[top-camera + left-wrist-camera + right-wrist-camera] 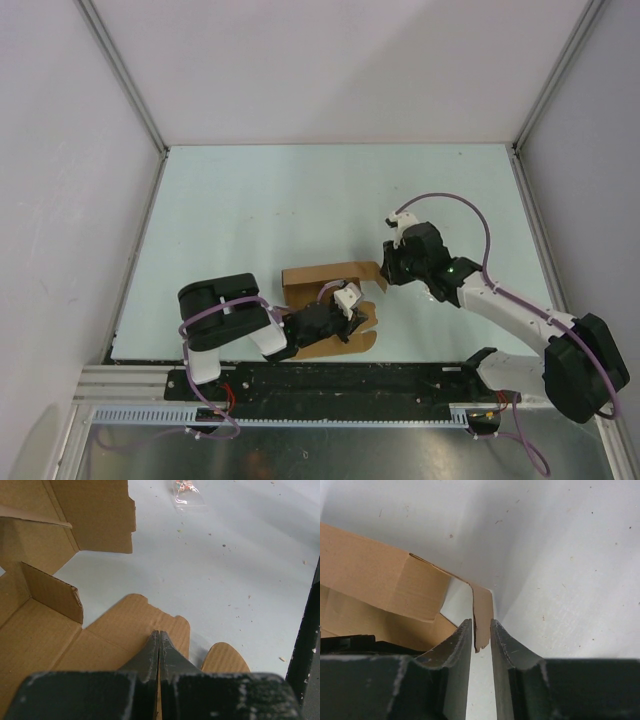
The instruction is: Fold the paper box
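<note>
The paper box (322, 276) is a brown cardboard sheet, partly folded, lying between the two arms. One wall stands up at its far side and rounded tabs (226, 657) lie flat at the near right. My left gripper (352, 316) is shut, its tips (159, 633) pressed down on the flat panel (45, 645). My right gripper (383, 272) is at the sheet's right end. In the right wrist view its jaws (481, 623) stand narrowly apart around a thin upright flap (483, 607), with a slim gap still showing on the left side.
A small clear plastic scrap (187, 495) lies on the pale table (300, 200) beyond the sheet. White enclosure walls with metal posts (125, 75) ring the table. A black rail (330, 378) runs along the near edge.
</note>
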Robot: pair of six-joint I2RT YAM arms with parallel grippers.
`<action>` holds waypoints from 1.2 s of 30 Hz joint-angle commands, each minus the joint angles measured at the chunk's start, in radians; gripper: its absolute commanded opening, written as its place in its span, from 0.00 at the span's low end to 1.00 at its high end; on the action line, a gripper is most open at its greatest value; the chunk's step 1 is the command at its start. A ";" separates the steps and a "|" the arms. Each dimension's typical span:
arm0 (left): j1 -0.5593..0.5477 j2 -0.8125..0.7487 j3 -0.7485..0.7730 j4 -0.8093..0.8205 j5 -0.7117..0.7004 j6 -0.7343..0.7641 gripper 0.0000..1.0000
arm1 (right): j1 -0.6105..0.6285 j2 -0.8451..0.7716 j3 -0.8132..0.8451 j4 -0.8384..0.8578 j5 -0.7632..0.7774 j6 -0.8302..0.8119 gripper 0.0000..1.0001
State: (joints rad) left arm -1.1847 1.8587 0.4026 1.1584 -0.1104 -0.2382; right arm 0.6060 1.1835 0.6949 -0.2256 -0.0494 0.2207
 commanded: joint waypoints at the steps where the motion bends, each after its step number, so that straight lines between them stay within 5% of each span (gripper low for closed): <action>1: -0.009 0.011 0.004 0.000 -0.017 -0.006 0.00 | 0.014 0.016 0.054 0.011 0.037 -0.027 0.25; 8: -0.009 0.013 0.007 0.000 -0.018 -0.004 0.00 | 0.035 0.019 0.054 -0.011 0.077 -0.035 0.21; 21: -0.013 0.013 0.008 0.000 -0.025 -0.009 0.00 | 0.080 -0.021 0.054 -0.047 0.075 0.005 0.00; 36: -0.016 0.022 0.016 0.000 -0.026 -0.010 0.00 | 0.176 -0.067 0.054 -0.096 0.069 0.106 0.00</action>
State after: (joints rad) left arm -1.1931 1.8633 0.4026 1.1652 -0.1291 -0.2390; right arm 0.7525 1.1458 0.7094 -0.3202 0.0181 0.2871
